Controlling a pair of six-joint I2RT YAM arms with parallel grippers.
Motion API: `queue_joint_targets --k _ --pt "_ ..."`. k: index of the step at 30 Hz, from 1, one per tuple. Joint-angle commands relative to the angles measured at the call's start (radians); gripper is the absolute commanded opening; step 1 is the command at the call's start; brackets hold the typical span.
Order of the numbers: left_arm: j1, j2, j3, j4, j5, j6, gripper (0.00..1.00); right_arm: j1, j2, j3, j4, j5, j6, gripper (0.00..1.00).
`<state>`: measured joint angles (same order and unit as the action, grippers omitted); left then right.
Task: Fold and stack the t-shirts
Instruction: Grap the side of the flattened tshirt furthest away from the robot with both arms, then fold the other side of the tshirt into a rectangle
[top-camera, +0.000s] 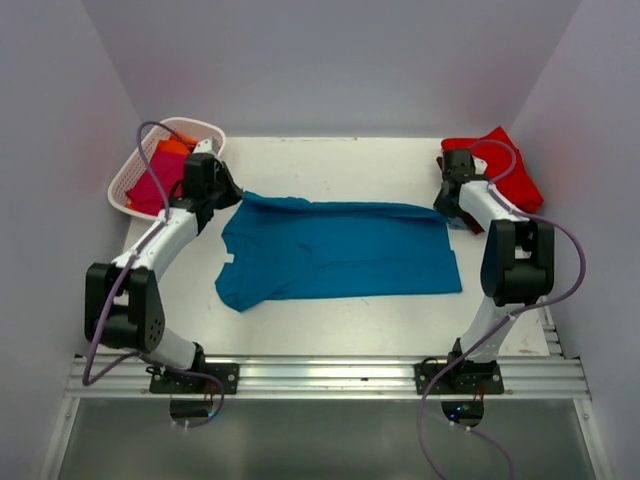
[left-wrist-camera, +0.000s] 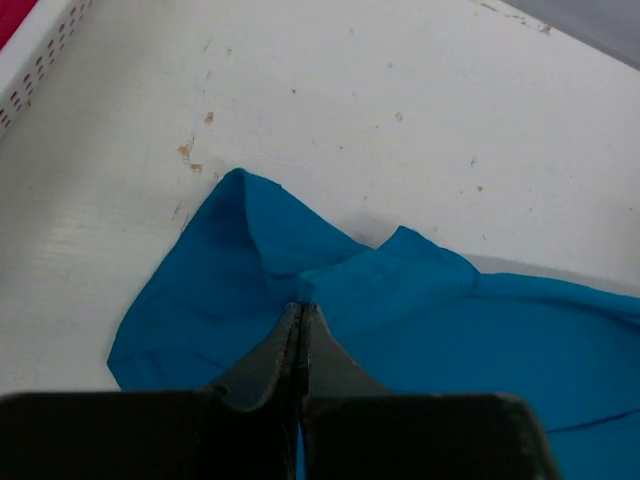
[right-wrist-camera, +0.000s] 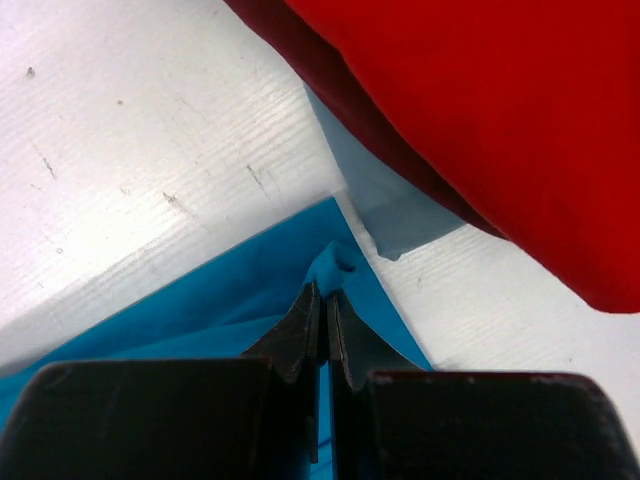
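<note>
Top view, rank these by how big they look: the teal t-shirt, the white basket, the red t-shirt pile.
1. teal t-shirt, clearly the largest.
2. white basket and red t-shirt pile look about alike. The basket is partly hidden, so they are not ranked.

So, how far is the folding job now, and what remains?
Done, it seems: a pile at the far right, the red t-shirt on top, a maroon one and a light blue one beneath. In hand: the teal t-shirt lies spread out, with the left gripper and the right gripper each shut on a far corner, probably starting a fold. Left: the magenta t-shirt and orange t-shirt, in the white basket.
</note>
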<state>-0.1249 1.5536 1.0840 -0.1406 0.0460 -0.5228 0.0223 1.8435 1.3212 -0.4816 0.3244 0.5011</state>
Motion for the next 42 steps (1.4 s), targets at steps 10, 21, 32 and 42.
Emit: queue_joint_targets --k 10,21,32,42 --pt "0.007 -0.354 -0.243 -0.091 0.003 -0.011 0.0 0.008 -0.164 -0.106 0.008 0.044 0.022 0.0" --pt "-0.002 -0.49 -0.315 -0.194 0.026 -0.013 0.0 0.008 -0.234 -0.208 0.011 0.061 0.025 0.0" --pt "-0.056 -0.561 -0.423 -0.237 0.043 -0.049 0.0 0.01 -0.231 -0.232 0.008 0.05 0.03 0.0" --pt "-0.074 -0.616 -0.446 -0.319 -0.005 -0.054 0.0 0.014 -0.26 -0.301 -0.009 0.058 0.034 0.07"
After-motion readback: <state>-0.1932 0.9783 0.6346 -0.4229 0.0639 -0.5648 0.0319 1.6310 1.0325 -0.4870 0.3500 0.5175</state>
